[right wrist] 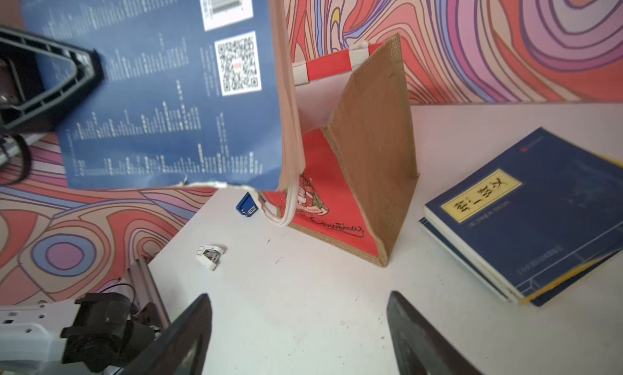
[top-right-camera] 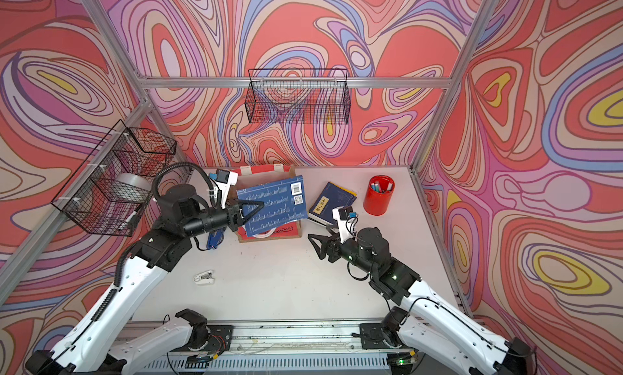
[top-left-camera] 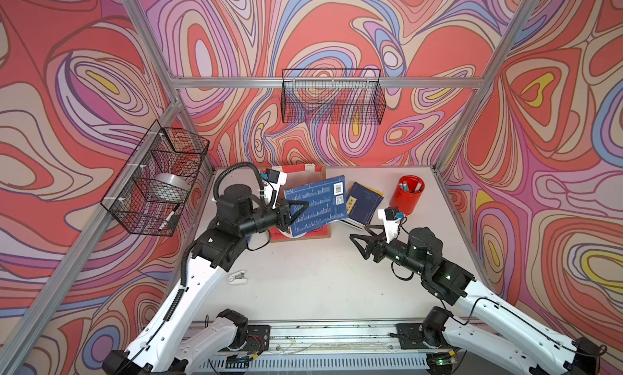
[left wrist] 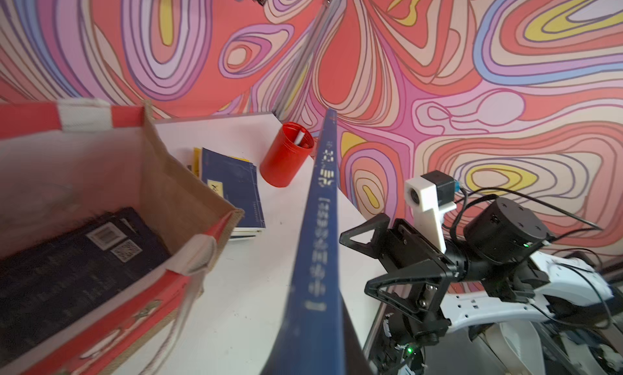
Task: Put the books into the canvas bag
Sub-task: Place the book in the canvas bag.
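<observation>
Book point(top-left-camera: 318, 203) hangs over the canvas bag point(top-left-camera: 320, 233), clamped in your left gripper point(top-left-camera: 302, 209); your right gripper point(top-left-camera: 358, 232) hovers with claw spread apart, empty.

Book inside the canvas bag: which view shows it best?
Left wrist view: it looks into the bag at the book. In both top views the held book hides it; the right wrist view shows only the bag.

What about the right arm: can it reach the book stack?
Probably yes: right gripper is open and empty, the stack lies just beyond it on the table, and the book in the left gripper hangs over the bag.
</observation>
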### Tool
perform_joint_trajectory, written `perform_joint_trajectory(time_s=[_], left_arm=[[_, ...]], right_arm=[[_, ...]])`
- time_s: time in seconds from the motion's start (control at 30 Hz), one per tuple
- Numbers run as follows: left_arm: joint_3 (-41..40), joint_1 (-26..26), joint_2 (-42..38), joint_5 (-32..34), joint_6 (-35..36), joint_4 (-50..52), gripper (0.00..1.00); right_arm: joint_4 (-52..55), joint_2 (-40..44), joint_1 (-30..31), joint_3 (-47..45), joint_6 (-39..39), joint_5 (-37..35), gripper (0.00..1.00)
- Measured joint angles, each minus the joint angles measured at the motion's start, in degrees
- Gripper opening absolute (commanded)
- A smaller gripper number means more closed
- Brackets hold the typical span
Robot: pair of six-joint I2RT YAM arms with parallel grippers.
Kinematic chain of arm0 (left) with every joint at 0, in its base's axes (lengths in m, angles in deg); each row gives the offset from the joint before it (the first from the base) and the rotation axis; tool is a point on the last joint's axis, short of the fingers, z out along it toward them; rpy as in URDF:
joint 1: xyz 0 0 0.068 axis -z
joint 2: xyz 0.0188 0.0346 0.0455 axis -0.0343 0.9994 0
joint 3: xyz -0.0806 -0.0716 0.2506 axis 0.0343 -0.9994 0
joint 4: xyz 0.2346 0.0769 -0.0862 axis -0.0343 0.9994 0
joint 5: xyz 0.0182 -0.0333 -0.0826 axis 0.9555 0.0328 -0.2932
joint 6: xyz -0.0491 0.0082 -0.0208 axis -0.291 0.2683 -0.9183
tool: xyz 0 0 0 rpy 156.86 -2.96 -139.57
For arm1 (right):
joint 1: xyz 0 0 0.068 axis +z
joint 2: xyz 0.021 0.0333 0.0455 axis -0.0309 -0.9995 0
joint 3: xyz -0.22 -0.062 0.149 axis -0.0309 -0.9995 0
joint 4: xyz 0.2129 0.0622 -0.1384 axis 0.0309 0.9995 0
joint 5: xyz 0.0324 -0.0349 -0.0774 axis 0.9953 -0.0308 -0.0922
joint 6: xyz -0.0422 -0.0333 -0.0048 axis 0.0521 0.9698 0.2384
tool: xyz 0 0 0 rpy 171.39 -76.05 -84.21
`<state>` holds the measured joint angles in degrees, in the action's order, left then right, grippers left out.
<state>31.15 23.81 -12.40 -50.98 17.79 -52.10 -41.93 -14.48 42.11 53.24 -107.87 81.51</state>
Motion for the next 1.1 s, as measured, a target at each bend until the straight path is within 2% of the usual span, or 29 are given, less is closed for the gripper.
perform_joint_trajectory(time_s=[0.13,0.27,0.37,0.6,0.7,0.8,0.93,1.1], left_arm=[[12.3,-3.5,4.7,4.4,2.7,13.2,0.00],[23.3,-11.0,8.8,5.1,3.2,23.0,0.00],[27.8,-14.8,11.7,5.4,3.2,26.2,0.00],[32.3,-15.6,21.5,4.8,3.5,31.5,0.00],[32.5,-15.6,25.3,4.9,3.7,32.3,0.00],[32.4,-15.6,27.7,4.9,3.7,32.6,0.00],[32.4,-15.6,29.4,4.0,3.6,32.4,0.00],[32.4,-14.9,32.1,2.8,3.4,31.2,0.00]], right_arm=[[5.0,-12.6,-0.3,13.3,1.4,-3.3,0.93],[8.7,-24.0,-0.3,24.6,3.1,-5.9,0.95],[11.7,-32.0,-0.5,32.6,4.5,-8.0,0.95],[18.2,-49.0,-0.5,49.5,7.2,-13.9,0.95],[21.4,-54.0,-0.6,54.0,8.2,-16.6,0.86],[23.8,-57.5,-0.5,57.2,9.2,-18.3,0.69],[25.5,-58.2,-0.6,59.1,10.0,-19.1,0.38],[26.6,-58.2,-0.6,60.8,9.3,-19.6,0.11]])
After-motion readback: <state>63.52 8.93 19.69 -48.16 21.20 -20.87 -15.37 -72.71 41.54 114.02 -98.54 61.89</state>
